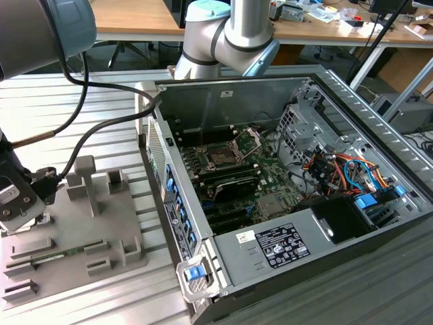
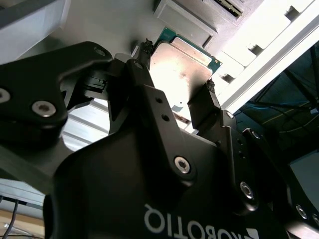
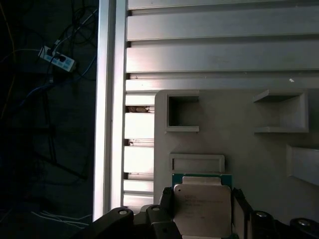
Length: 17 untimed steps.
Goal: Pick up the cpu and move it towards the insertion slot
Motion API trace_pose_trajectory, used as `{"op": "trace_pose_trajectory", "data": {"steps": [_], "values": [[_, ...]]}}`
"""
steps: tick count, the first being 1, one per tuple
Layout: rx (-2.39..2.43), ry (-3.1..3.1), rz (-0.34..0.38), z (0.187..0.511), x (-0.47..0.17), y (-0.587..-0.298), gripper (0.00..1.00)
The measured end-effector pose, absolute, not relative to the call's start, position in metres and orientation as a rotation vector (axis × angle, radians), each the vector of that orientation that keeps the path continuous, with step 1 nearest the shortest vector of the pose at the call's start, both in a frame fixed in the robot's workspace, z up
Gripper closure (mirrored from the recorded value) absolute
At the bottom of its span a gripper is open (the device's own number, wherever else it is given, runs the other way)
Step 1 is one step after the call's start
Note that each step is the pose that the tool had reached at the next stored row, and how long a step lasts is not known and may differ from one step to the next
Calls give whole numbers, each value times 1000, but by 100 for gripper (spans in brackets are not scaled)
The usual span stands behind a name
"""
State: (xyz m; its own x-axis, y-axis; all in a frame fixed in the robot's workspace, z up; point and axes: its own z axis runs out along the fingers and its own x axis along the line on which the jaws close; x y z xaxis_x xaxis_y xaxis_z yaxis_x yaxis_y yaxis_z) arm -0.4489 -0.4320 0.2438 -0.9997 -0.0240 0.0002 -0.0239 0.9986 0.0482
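The gripper (image 2: 177,67) is pinching the cpu (image 3: 202,206) edgewise in its jaws, sparing the face. In the exterior view, the insertion slot (image 1: 222,157) is lying at the gripper's three o'clock.

The white label (image 1: 284,244) on the grey power supply (image 1: 233,267) in the exterior view carries dense black print and marks, too small to read. In the second wrist view, white lettering (image 2: 199,221) stands upside down on the black body of the end effector (image 2: 178,69). Faint engraved lines cross the top face of the cpu (image 3: 202,209) in the first wrist view, none legible.
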Motion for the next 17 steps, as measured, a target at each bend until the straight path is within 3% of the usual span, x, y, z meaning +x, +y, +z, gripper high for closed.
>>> {"op": "trace_pose_trajectory", "data": {"steps": [17], "values": [[38, -3140, -76, 248, -449, -432, 45]]}}
